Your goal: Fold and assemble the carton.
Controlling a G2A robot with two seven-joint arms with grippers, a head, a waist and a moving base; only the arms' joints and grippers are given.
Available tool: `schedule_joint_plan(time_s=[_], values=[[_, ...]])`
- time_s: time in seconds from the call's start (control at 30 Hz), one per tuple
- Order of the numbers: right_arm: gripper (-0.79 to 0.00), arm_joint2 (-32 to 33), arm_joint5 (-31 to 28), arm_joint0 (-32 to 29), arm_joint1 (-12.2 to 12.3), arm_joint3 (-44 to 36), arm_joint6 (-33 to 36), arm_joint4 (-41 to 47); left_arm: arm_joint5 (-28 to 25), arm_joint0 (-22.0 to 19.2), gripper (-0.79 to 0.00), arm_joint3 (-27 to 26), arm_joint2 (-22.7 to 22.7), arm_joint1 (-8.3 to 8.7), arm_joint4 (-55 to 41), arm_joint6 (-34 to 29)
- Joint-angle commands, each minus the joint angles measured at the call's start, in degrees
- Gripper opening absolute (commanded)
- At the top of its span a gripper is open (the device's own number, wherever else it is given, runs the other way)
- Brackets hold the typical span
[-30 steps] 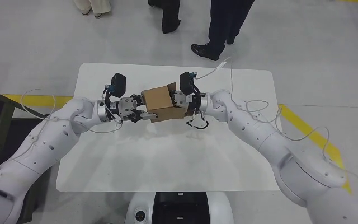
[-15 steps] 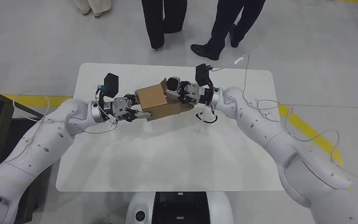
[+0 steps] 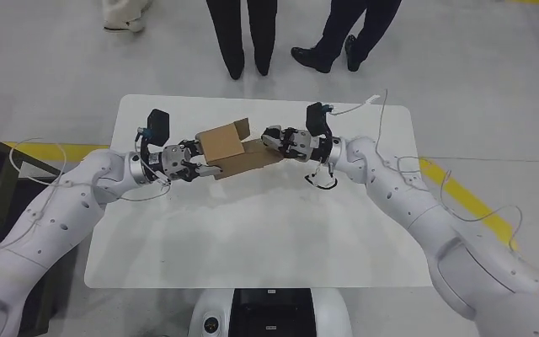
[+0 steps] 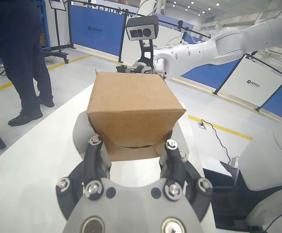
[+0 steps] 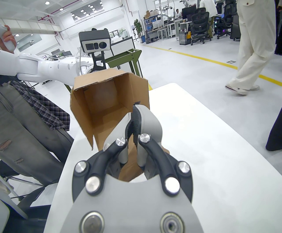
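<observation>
white table; left end effector grips carton closed end, right end effector closed and empty just above lower flap.

Pale grey floor w/ yellow lines. White table, rounded corners. Blue partition panels on black stands, white sign board nr them. Ceiling spots were lit, room bright. Floor socket w/ black cable. Far end had office chairs, desks w/ monitors, a plant. Olive metal frame stood by the table.

plain brown carton, white table
</observation>
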Motion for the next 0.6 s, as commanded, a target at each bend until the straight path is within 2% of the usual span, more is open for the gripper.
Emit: schedule_joint_plan(time_s=[0.0, 0.33, 0.57], values=[[-0.785, 0.59, 0.0, -0.6, 0.7, -1.49, 0.13, -0.62, 0.0, 0.21, -0.397, -0.01, -0.25, 0.07, 0.28, 0.22], [-0.785, 4.73, 0.0, -4.76, 5.34, -13.07, 1.84, -3.2, 0.0, 0.76, -0.394, 0.57, -1.47, -0.05, 1.5, 0.77], [-0.785, 7.42, 0.0, -8.44, 8.01, -20.54, 6.01, -3.4, 0.0, 1.18, -0.382, 0.72, -2.31, -0.37, 1.88, 0.84]])
